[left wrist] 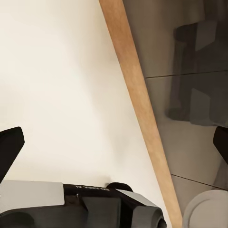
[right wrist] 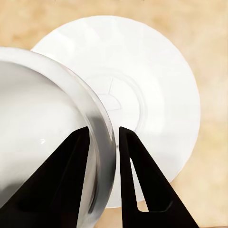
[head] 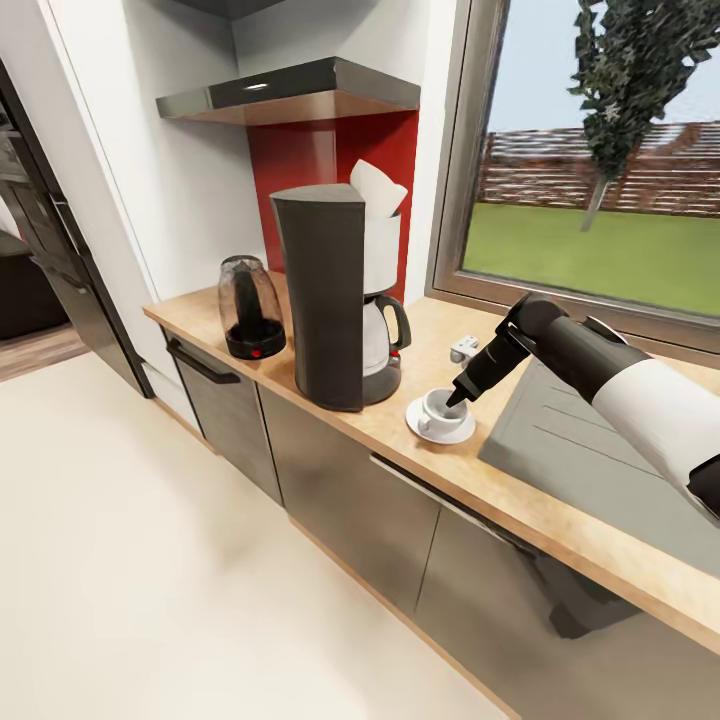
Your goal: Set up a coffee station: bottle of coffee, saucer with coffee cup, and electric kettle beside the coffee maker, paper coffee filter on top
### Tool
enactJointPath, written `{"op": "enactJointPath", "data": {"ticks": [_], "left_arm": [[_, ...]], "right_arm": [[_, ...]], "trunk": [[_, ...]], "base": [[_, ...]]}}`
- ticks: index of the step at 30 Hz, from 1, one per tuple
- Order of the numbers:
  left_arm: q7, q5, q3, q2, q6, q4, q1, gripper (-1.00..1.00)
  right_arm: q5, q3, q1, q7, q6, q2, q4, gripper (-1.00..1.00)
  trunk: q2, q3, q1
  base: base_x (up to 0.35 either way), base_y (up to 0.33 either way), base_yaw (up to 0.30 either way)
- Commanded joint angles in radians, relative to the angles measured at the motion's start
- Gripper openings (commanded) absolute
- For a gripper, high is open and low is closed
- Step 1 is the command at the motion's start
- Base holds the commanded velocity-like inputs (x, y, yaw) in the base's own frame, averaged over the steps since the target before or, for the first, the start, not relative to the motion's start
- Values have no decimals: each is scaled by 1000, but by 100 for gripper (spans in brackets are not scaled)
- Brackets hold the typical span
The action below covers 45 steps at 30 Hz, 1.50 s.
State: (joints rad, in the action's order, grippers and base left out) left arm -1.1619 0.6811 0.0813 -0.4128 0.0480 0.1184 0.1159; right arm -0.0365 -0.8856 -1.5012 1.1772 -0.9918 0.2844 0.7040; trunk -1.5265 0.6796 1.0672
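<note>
On the light wood countertop (head: 470, 472) stands the tall dark coffee maker (head: 325, 300), with a white paper filter (head: 377, 188) sticking out of its top. The smoky glass electric kettle (head: 250, 305) is just to its left. To its right lies the white saucer (head: 418, 426) (right wrist: 152, 85) with the coffee cup (head: 437, 408) (right wrist: 42, 118) over it. My right gripper (head: 457, 398) (right wrist: 104, 129) is shut on the cup's wall, one finger inside the rim and one outside. Whether the cup rests on the saucer is unclear. My left gripper (left wrist: 114, 147) hangs open over the floor. The bottle of coffee is out of view.
A grey sink (head: 580, 440) lies right of the saucer, with a small metal fitting (head: 463, 348) behind. A dark shelf (head: 290, 95) hangs above the coffee maker and a window spans the right. Tall black cabinets (head: 60, 260) stand at left. Pale floor (head: 150, 560) lies before the grey fronts (left wrist: 190, 118).
</note>
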Motion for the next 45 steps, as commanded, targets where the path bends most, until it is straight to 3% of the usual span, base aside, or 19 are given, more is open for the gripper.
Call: {"op": "enactJointPath", "data": {"ticks": [1,40,45], "left_arm": [[-4,-6,8,0,5,0,1,100],[-4,-6,9,-1,5,0,1,100],[-4,-6,8,-1,6,0,1,100]], "right_arm": [[-3,-3,-1,5,-5,1,2,-100],[-3,-3,-1,5,-5,1,2,-100],[-3,-3,-1,5,-5,1,2,-100]], "trunk": [[0,1,0],[0,1,0],[-21,10,11]], "base": [[0,0,0],[19,0,0],[0,0,0]]}}
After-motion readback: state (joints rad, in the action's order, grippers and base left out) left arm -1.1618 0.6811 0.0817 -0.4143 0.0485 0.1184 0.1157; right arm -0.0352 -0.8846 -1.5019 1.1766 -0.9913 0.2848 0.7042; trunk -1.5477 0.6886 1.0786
